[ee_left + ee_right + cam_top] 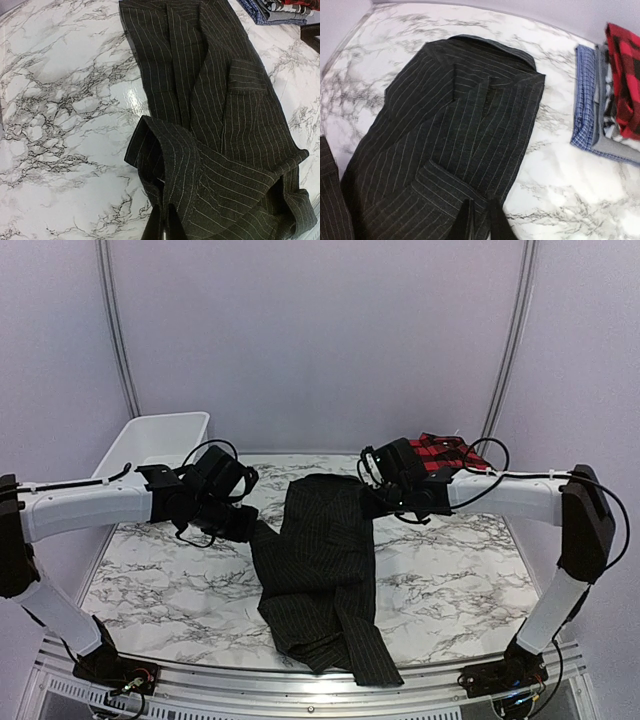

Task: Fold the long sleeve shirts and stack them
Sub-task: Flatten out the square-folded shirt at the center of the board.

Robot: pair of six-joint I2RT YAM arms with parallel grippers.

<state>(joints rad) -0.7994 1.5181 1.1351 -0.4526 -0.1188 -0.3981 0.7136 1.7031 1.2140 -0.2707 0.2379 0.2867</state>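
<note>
The black pinstripe shirt (pixel 322 560) lies lengthwise in the middle of the marble table, its collar at the far end and its sides folded in. My left gripper (pixel 250 525) is at its left edge and shut on a raised fold of the shirt (pixel 210 125), with the fingers (pixel 153 227) pinching the cloth. My right gripper (pixel 372 502) is at its right edge and slightly open. A folded stack with the red-and-black plaid shirt (pixel 440 452) on top sits at the back right. Its blue checked (pixel 585 100) and greyish (pixel 615 147) layers show below the plaid one (pixel 625 75).
A white plastic bin (pixel 160 438) stands at the back left beside the table. The shirt's lower end hangs near the table's front edge (pixel 370 668). Bare marble (pixel 160 580) lies left of the shirt and more (pixel 450 580) lies to its right.
</note>
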